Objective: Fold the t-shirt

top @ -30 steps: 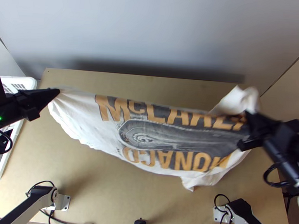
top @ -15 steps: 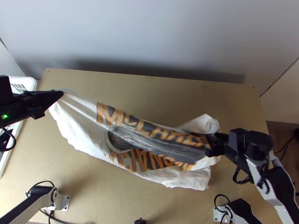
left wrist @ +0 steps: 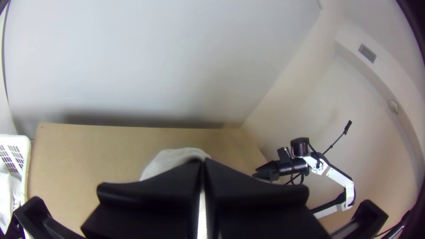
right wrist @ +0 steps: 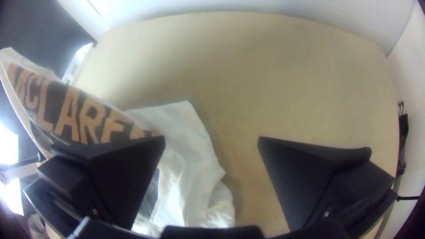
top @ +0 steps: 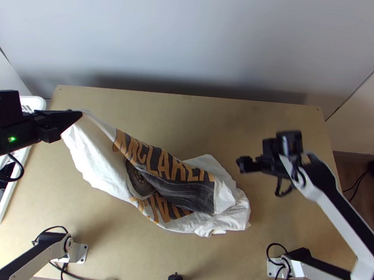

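Pale wooden table [top: 142, 250]; at left, the left gripper [top: 79, 115] clamps a raised end of the t-shirt [top: 97, 159], which slopes rightward into bunches. Beside these, the right gripper [right wrist: 211, 138] gapes, empty. Probably spreading precedes folding; next, regrasp the loose end, stretch flat.

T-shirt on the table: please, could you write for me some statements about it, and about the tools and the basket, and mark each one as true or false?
1. The left tool is shut on the T-shirt. True.
2. The T-shirt lies spread flat. False: one end is lifted, the other is bunched on the table.
3. The right tool is open. True.
4. Both tools grip the T-shirt. False: only the left tool does.
5. The basket is at the right side of the top view. False: it is at the left side.
6. The print has orange letters. True.
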You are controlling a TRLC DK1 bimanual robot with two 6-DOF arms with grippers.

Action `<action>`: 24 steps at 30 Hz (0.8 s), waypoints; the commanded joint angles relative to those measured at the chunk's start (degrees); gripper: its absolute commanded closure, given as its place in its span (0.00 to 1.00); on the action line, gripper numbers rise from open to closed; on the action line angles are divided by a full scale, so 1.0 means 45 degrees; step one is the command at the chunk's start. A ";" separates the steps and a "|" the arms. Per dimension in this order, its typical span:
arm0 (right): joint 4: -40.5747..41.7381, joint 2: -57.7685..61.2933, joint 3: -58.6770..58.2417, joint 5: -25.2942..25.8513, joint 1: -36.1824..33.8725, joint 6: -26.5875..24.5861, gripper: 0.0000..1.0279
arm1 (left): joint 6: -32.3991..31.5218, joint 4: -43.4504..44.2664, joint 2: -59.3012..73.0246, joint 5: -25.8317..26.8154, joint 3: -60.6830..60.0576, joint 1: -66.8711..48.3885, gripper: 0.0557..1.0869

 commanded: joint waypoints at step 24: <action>-0.0437 0.9121 0.4643 -0.4102 0.1127 -0.0321 0.10 | 0.0230 -0.0023 0.0165 -0.0072 -0.0103 0.0157 0.97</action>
